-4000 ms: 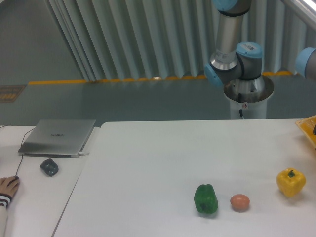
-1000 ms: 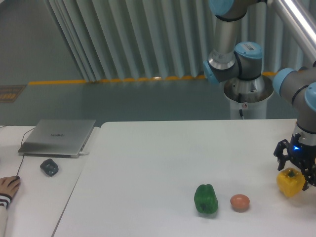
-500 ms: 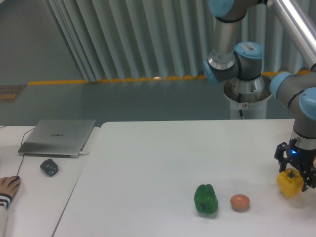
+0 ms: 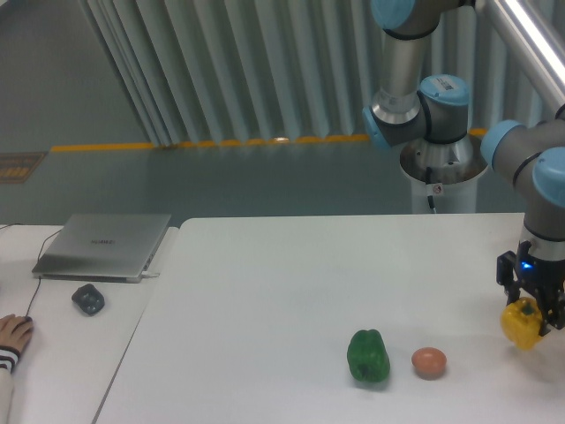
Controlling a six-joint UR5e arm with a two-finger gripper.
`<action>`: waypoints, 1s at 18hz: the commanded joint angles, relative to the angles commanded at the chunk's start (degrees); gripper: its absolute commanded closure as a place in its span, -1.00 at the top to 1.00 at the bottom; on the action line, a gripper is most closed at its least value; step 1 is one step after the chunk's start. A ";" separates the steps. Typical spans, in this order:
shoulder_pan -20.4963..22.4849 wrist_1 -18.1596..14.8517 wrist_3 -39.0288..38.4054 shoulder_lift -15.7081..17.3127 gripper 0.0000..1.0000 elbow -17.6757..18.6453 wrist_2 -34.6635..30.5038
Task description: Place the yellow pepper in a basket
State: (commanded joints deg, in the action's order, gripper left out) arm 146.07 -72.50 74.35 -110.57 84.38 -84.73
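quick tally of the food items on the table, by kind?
Bell peppers: 2, the yellow pepper in the gripper and a green bell pepper
Eggs: 1, a brown egg
Total: 3

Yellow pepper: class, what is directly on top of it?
The hand sits over the pepper, its fingers down both sides and closed on it. The pepper's top and stem are still visible.

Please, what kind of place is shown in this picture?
Probably a robotics lab or test room: a robot arm on a pedestal stands behind a white table with toy-like vegetables, and a laptop sits on a side desk.
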 joint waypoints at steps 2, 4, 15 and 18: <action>1.14 -0.80 3.06 0.09 -0.02 -0.97 0.17; 2.46 -1.50 9.55 0.96 -0.02 -1.06 0.18; 10.72 -7.92 36.36 3.08 -0.02 -1.15 -2.44; 10.81 -9.58 41.12 2.90 -0.04 -2.64 -6.50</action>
State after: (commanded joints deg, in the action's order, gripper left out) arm 156.88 -82.08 115.47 -107.67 81.74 -91.22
